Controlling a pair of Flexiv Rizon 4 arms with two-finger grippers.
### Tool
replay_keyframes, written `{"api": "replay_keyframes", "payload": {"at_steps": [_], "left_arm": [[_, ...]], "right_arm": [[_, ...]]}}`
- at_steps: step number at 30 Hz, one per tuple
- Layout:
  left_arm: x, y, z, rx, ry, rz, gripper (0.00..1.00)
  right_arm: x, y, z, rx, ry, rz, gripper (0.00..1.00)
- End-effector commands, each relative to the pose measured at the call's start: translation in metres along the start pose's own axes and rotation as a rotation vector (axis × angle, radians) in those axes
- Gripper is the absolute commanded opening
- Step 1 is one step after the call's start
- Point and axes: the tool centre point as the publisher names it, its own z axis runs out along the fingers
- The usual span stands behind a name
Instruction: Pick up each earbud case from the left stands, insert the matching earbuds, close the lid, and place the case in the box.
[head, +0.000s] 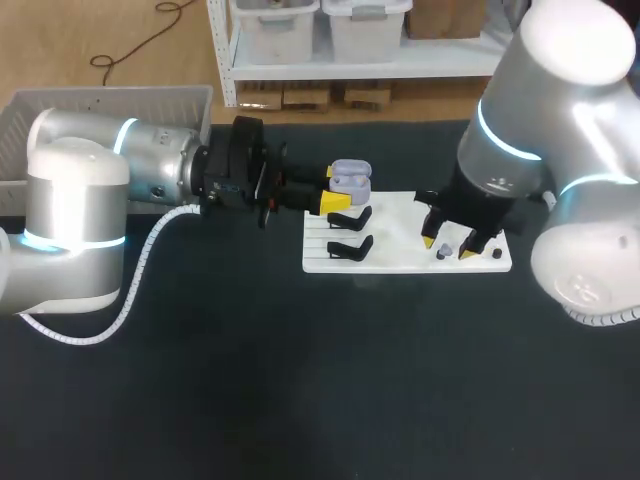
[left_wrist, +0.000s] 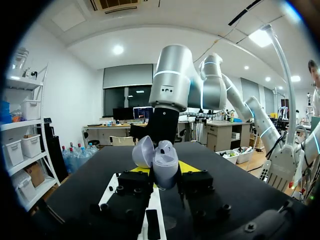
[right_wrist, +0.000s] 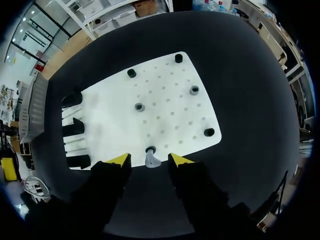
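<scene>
A lavender earbud case (head: 350, 178) with its lid open is held sideways above the left end of the white board (head: 400, 262), my left gripper (head: 340, 192) shut on it. In the left wrist view the case (left_wrist: 164, 161) sits upright between the fingers, lid tipped back. My right gripper (head: 448, 245) points down over the board's right part. Its yellow fingertips (right_wrist: 120, 159) stand either side of a grey earbud (right_wrist: 151, 160) on a peg, with a small gap on each side. The right gripper (right_wrist: 150, 160) is open.
Black case stands (head: 350, 218) (head: 350, 248) sit on the board's left end. Other pegs dot the board, two grey (right_wrist: 139, 107) (right_wrist: 194, 90) and three black (right_wrist: 131, 73). A white crate (head: 110, 100) stands at the back left.
</scene>
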Motion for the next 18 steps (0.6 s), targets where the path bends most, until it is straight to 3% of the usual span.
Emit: {"api": "replay_keyframes", "payload": {"at_steps": [1,18], "left_arm": [[0.0003,0.001,0.0002,0.002,0.001,-0.001,0.0],[0.0003,0.001,0.0002,0.002,0.001,-0.001,0.0]], "right_arm": [[0.0033,-0.0038,0.0018,-0.004,-0.008,0.012,0.47],[-0.0007,-0.0086,0.0015,-0.019,-0.005,0.038,0.39]]}}
